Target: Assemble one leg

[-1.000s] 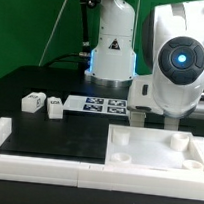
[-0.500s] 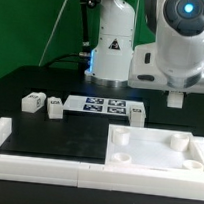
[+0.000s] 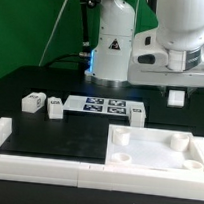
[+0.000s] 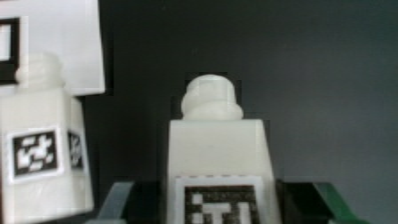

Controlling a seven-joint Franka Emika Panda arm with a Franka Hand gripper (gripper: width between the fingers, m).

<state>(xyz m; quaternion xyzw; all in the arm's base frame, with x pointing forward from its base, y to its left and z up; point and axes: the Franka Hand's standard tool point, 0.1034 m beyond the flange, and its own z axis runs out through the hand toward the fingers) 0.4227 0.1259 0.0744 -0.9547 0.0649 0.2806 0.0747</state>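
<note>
the gripper (image 3: 177, 92) is pinching the leg (image 3: 177, 98), which hangs in the air clear of the desk (image 3: 47, 130), over the part near the edge on the exterior view's right. in the wrist view the dark fingers (image 4: 119, 200) press on either side of its tagged face, with its rounded knob pointing away from the camera. another leg (image 3: 137, 115) lies on the desk just beside the marker board (image 3: 105, 105), on the exterior view's right of it. a third leg (image 3: 54, 108) and a fourth leg (image 3: 31, 102) sit close together on the board's other side. the white panel (image 3: 156, 155) with raised corner sockets lies at the front corner on the exterior view's right, against a white rail (image 3: 34, 166) along the front edge.
</note>
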